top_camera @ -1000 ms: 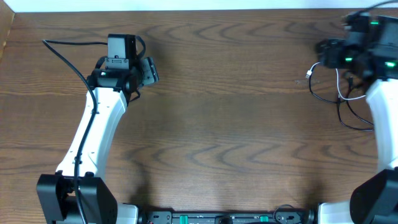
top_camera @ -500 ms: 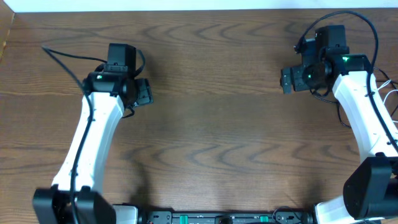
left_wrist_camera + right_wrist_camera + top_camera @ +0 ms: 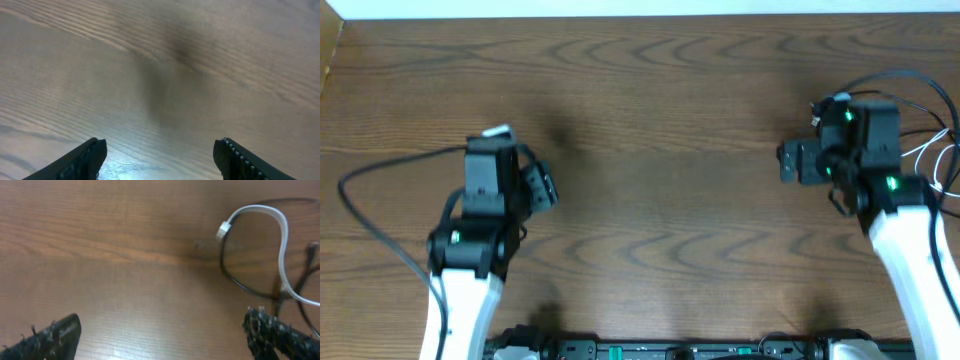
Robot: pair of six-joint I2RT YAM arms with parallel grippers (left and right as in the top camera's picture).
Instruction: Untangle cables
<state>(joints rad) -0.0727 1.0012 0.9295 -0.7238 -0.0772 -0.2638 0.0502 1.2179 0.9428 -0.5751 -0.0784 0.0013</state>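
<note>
- Both cables sit at the far right of the table [image 3: 660, 120], beside the right arm. The white cable [image 3: 282, 227] loops over the black cable [image 3: 240, 286] and they cross in several spots.
- Right gripper [image 3: 161, 330]: jaws spread wide and empty, off to the side of the cables and not over them.
- Left gripper [image 3: 160, 150]: jaws spread wide and empty over bare wood, well apart from the cables.
- Risk: pinching where the cables cross would grab both at once, so pulling would tighten the tangle.
- Risk: the cables are thin and flat on the wood, so the fingers could close over them and miss.
- Risk: pulling by the white plug [image 3: 223, 229] could drag the whole bundle off the right edge.
- Risk: the arm's own thick wire [image 3: 895, 75] hangs close by and could be snagged or mistaken for the black cable.
- Risk: the left arm has a long reach, so a one-handed pull has nothing holding the other end.
</note>
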